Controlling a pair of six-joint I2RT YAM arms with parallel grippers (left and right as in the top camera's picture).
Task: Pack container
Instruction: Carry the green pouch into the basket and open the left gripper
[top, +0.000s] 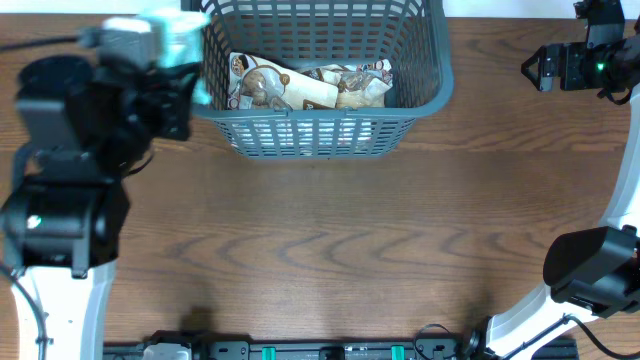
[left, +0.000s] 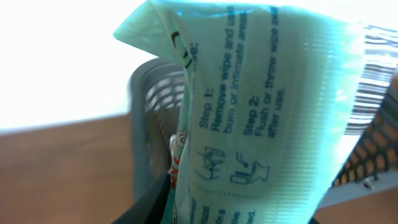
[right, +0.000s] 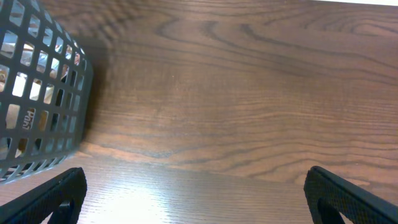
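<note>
The large dark grey lattice container stands at the back middle of the table, holding a few snack packets. My left gripper is shut on a pale green wipes packet and holds it in the air just left of the container's left wall. The packet fills the left wrist view, printed side toward the camera. My right gripper is open and empty at the far right, well apart from the container; its two fingertips frame bare wood.
The wooden table spreads in front of the container. The arm bases stand at the front left and front right.
</note>
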